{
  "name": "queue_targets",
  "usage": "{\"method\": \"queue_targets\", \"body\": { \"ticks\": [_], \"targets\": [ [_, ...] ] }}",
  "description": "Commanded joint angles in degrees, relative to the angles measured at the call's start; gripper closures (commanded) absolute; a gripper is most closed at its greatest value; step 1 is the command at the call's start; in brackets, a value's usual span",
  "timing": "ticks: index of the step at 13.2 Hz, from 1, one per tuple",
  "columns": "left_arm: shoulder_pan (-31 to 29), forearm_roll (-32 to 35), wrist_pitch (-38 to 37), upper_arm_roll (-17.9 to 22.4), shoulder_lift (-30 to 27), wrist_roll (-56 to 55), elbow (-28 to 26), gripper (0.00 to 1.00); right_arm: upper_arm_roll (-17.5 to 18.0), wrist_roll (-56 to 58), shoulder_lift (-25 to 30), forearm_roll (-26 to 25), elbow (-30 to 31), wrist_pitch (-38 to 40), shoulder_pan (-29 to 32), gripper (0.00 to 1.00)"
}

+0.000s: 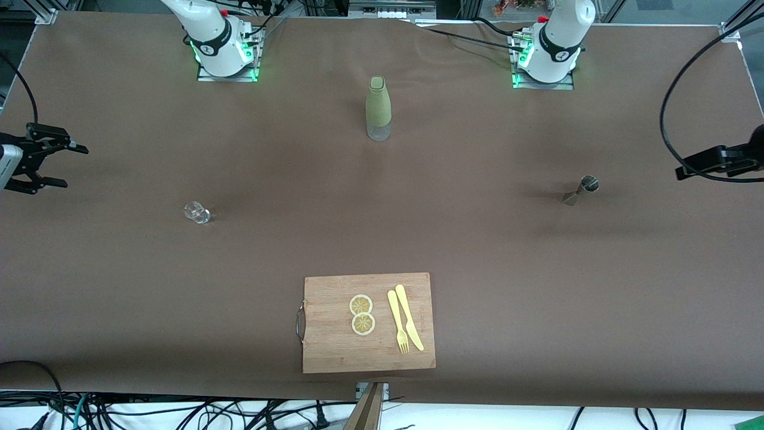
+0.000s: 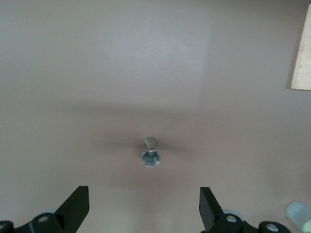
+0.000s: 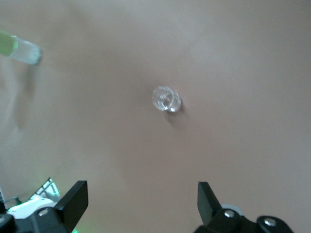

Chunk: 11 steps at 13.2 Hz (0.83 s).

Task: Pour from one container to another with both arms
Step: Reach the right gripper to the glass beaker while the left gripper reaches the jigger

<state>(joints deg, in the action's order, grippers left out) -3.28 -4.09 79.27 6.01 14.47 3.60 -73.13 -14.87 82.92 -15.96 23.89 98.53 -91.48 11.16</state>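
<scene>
The tiny clear glass tumbler [image 1: 197,212] [image 3: 166,99] stands on the brown table toward the right arm's end. The silvery hourglass jigger [image 1: 582,190] [image 2: 151,154] stands toward the left arm's end. My right gripper [image 1: 68,167] [image 3: 141,191] hangs open and empty over the table's edge at the right arm's end, well apart from the tumbler. My left gripper [image 1: 686,169] [image 2: 144,194] hangs open and empty over the table's edge at the left arm's end, some way from the jigger. Nothing is held.
A tall green-sleeved bottle [image 1: 378,107] [image 3: 22,51] stands mid-table between the two bases. A wooden cutting board [image 1: 334,346] [image 2: 302,53] lies near the front camera, carrying two lemon slices [image 1: 362,314] and a yellow fork and knife [image 1: 404,324]. Brown table surface separates tumbler and jigger.
</scene>
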Motion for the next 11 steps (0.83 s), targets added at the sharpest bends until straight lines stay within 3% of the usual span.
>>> {"method": "queue_targets", "body": {
  "ticks": [1,5,9,11],
  "targets": [
    [-0.3,-1.4,-0.8,6.4,1.3,16.2,-0.3,0.0,0.3,14.4,-4.8,7.8,0.3,-0.8,3.2,0.0],
    [-2.2,-7.1,-0.8,12.8,3.5,35.0,-3.5,0.0,0.3,33.5,-14.4,19.8,0.3,-1.0,6.4,0.0],
    [-3.9,-22.0,-0.7,21.6,8.3,65.6,-8.9,0.0,0.4,52.1,-23.5,32.7,0.2,-2.6,6.5,0.0],
    [-5.6,-28.6,-0.6,23.6,9.9,79.0,-14.3,0.0,0.8,57.5,-27.2,37.8,0.2,-2.5,6.3,0.0]
  ]
}}
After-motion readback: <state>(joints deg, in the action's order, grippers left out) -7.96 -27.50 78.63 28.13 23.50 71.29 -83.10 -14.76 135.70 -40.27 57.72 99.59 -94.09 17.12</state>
